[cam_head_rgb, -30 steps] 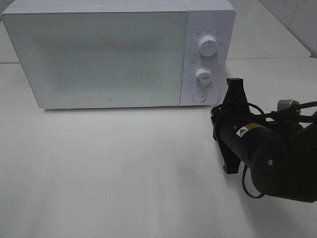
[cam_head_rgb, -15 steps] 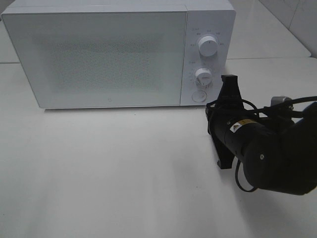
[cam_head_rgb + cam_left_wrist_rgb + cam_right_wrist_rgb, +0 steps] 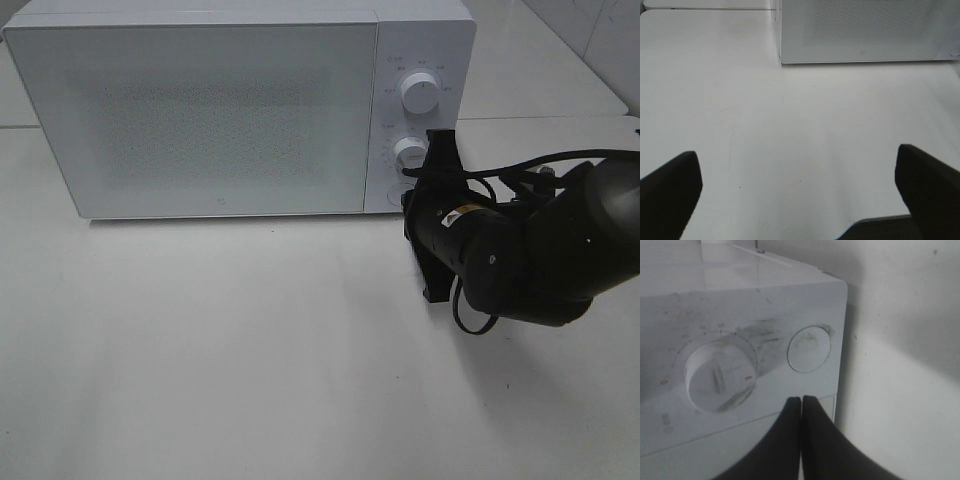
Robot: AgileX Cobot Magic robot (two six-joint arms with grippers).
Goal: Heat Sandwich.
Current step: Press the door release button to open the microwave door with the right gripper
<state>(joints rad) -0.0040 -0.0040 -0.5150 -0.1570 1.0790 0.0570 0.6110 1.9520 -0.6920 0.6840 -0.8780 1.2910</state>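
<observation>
Moved: right gripper (image 3: pixel 441 138) has slid toward 10 o'clock in the high view, up to the microwave (image 3: pixel 200 110) control panel at the front's 3 o'clock end.
Right gripper state: pinched shut, empty, tips just short of the round button (image 3: pixel 809 350) beside the lower dial (image 3: pixel 720 372).
Left gripper (image 3: pixel 800 175): spread wide, empty, over the counter (image 3: pixel 790 125), well apart from the panel.
Sandwich: in no view; possibly behind the shut door, cannot tell.
Key relation: button lies along the right gripper's long axis; right arm is nearer.
</observation>
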